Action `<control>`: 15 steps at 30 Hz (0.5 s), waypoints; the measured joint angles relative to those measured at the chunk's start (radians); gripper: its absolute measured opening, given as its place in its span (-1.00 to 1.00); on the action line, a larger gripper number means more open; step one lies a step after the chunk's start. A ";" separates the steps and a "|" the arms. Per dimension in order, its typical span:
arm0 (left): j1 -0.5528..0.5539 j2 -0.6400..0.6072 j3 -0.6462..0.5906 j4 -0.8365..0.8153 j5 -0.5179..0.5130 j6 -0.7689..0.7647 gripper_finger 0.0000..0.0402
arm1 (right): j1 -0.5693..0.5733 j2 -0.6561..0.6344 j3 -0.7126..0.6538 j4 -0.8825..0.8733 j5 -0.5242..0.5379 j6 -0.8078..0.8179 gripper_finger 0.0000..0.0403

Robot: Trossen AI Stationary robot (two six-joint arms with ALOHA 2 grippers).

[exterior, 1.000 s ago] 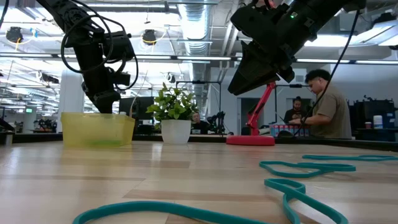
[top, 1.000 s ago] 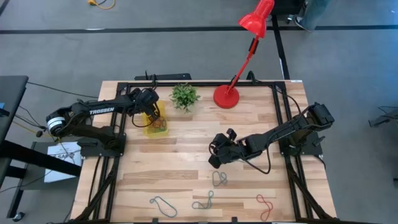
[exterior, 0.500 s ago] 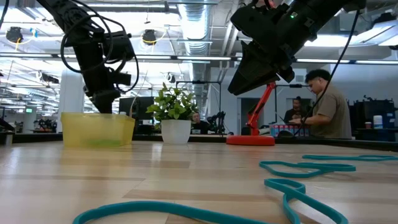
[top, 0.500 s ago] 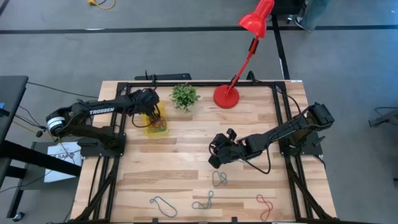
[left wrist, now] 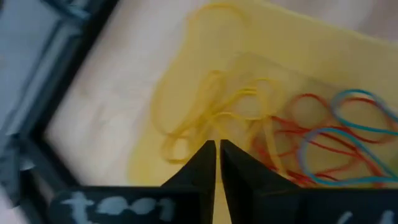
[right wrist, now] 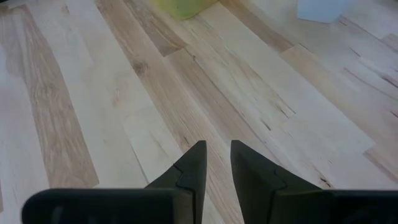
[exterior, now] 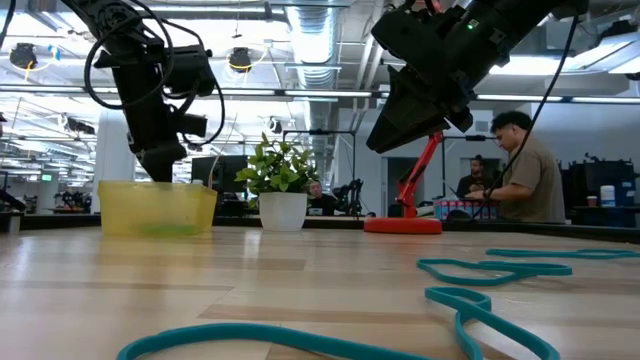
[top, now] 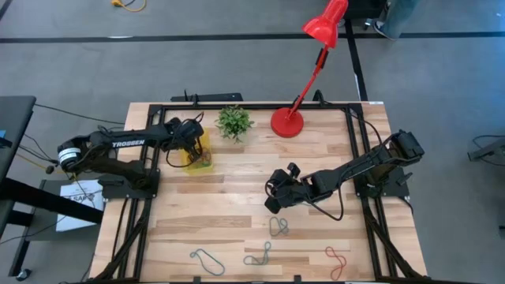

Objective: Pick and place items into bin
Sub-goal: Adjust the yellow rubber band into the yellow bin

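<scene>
The yellow bin [top: 197, 160] stands on the table at the far left and holds several yellow, red and blue bands [left wrist: 292, 134]. My left gripper [left wrist: 216, 148] hangs just above the bin [exterior: 157, 208], pointing down into it, shut with nothing between its fingers. My right gripper [top: 272, 205] hovers over bare wood near the table's middle; in its wrist view it [right wrist: 217, 152] is open with a narrow, empty gap. Loose bands lie flat near the front edge: grey [top: 278, 227], teal [top: 207, 259], green [top: 258, 256], red [top: 338, 260].
A small potted plant [top: 234, 122] and a red lamp's base [top: 287, 122] stand at the far edge, right of the bin. A black frame rail [top: 252, 107] runs around the table. People sit in the room beyond the table [exterior: 525, 170].
My left gripper has shifted a little toward the table's front edge while staying over the bin. The bands on the table have not moved.
</scene>
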 joint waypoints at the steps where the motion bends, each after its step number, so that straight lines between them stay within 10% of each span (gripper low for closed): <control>1: 0.000 0.000 0.000 0.000 -0.029 -0.007 -0.91 | 0.000 0.000 0.000 0.000 0.000 0.000 -0.67; 15: 0.010 0.000 0.000 0.000 -0.053 -0.201 -0.36 | 0.000 0.000 0.000 0.000 -0.002 0.000 -0.67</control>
